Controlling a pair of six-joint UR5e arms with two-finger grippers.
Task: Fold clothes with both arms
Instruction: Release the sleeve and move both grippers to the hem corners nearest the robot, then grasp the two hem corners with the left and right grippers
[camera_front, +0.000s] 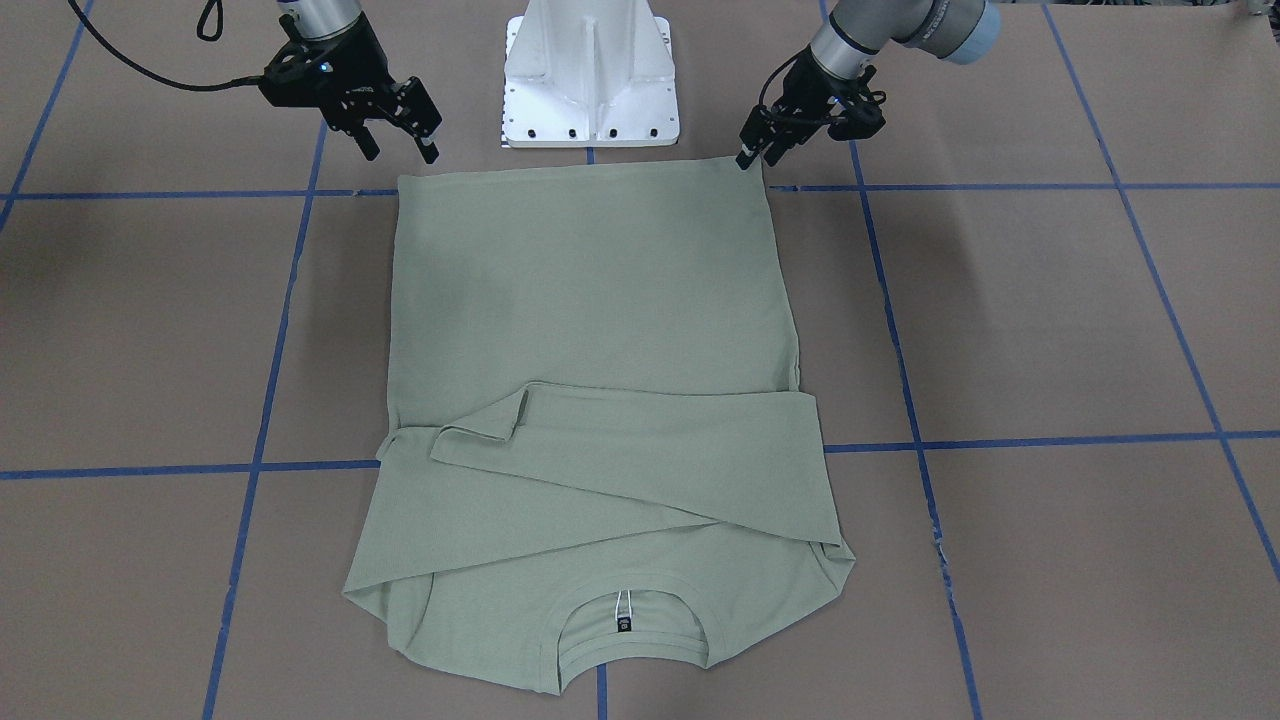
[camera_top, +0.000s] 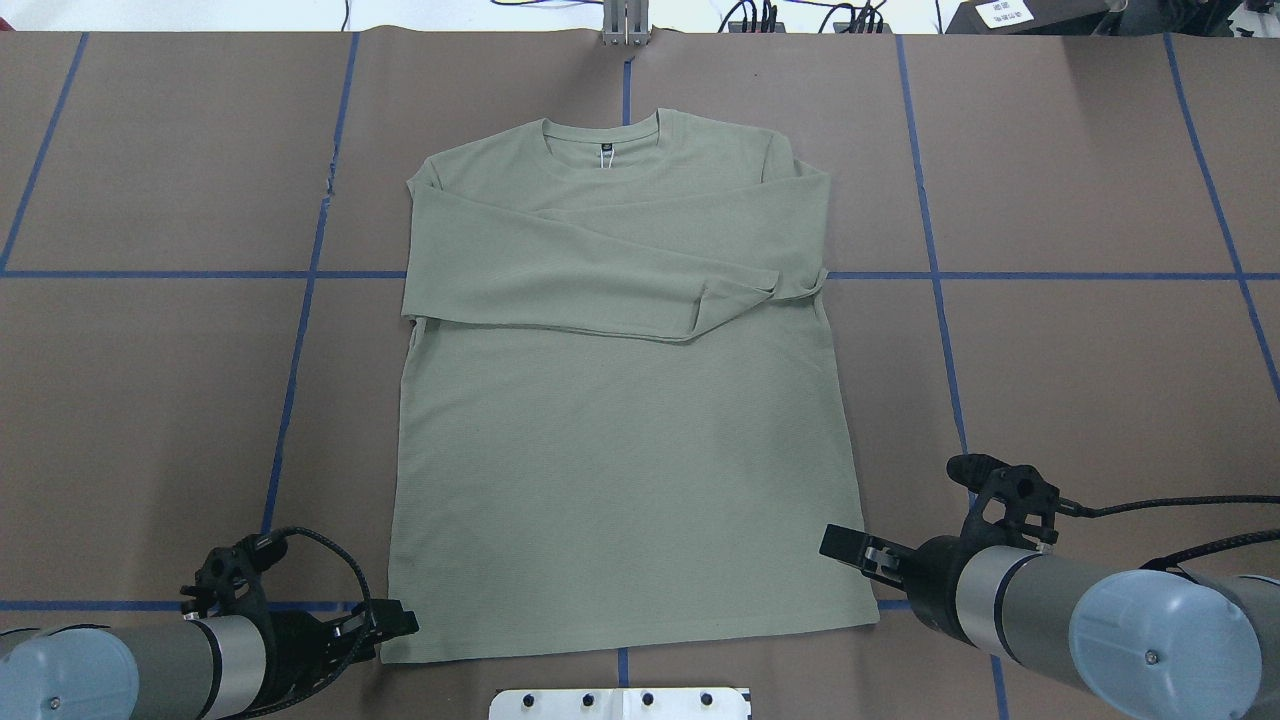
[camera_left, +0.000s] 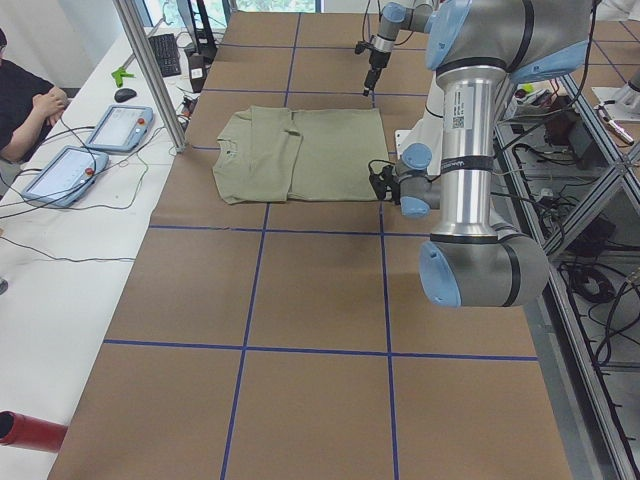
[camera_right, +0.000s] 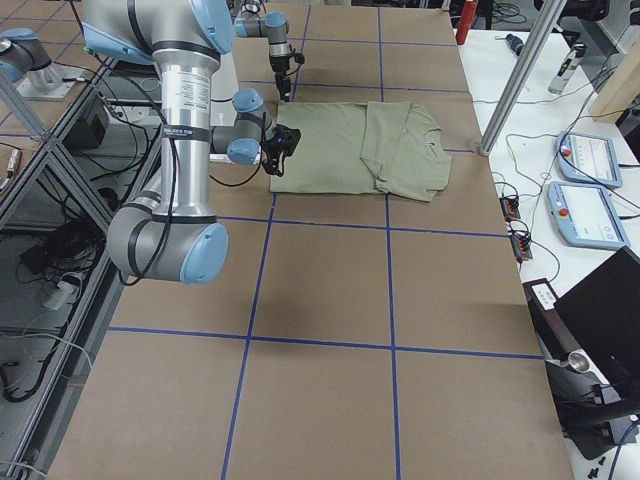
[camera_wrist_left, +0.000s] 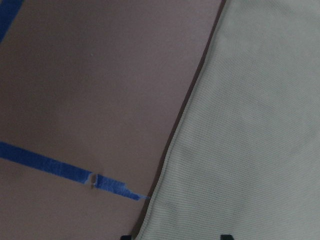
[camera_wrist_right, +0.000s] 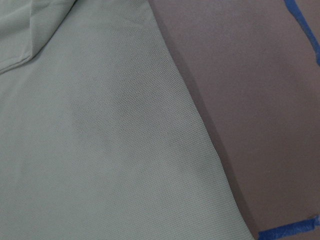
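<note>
**A:** The shirt (camera_top: 620, 440) lay flat on the table (camera_top: 1080, 380), with the neckline (camera_top: 603, 135) on the side away from the robot and both sleeves (camera_top: 600, 280) crossed over the chest.

**B:** And only the left tool was down at the hem! The left gripper (camera_front: 760, 155) sat right on its corner, still more than half open. Its wrist view showed the cloth edge running between the jaws, with nothing pinched.

**A:** The right gripper (camera_front: 398, 145) was spread wider, empty, and just off the other corner. It looked to be over bare table rather than fabric.

**B:** That was my worry. If both had closed as they stood, the right could have caught only air. One corner would rise alone and the shirt would skew.

**A:** I'd add the knit itself, because it looked soft. A shallow pinch might have slipped out halfway through the lift.

**B:** A lopsided pull could also have dragged the body under those sleeves. The upper one, with its cuff turned back, looked loose enough to slide off and undo the fold.

**A:** An even bite on both corners was what the moment called for.
</note>
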